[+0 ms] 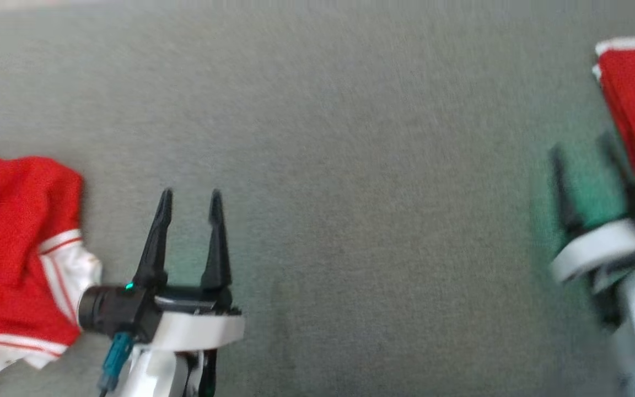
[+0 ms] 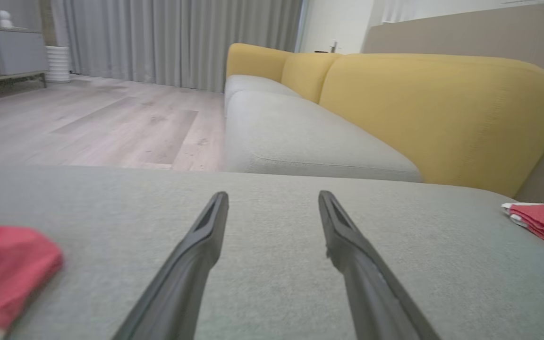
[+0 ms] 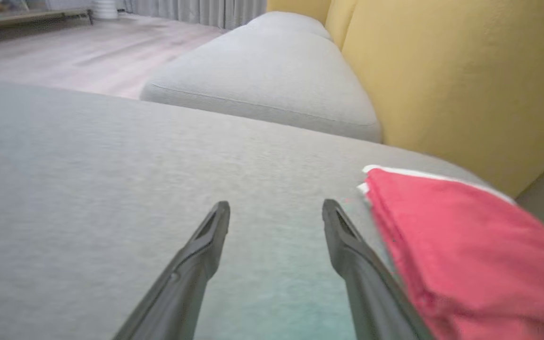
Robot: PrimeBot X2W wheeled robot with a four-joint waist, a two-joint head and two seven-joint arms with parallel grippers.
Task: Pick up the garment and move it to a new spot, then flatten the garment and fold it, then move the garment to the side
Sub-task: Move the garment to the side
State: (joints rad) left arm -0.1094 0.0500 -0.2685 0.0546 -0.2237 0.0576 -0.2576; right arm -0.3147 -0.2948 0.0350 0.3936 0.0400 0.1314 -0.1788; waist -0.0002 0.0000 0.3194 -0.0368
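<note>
Where the folded red garment with white trim (image 3: 465, 255) is sitting: it's lying at the far right of the grey fabric seat cushion (image 1: 350, 138), near the yellow backrest (image 3: 465, 71), and looking neatly set aside imo.
Right gripper (image 3: 276, 212): fingers are standing wide apart and holding nothing, hovering just left of the folded stack.
Step tip: I'm reading this as the tail end of the move-aside bit, so pulling straight away from the stack is looking smartest, so the near finger isn't dragging a layer loose.
Left gripper (image 1: 190, 196): also gaping open and empty, pointing at bare cushion.
Crumpled red garment with white stripes (image 1: 14, 248): lying bunched at the left, just beside the left gripper's wrist.
Hard to make out: right arm is blurring badly in the head view, and both garments are getting cut off at the frame edges.
</note>
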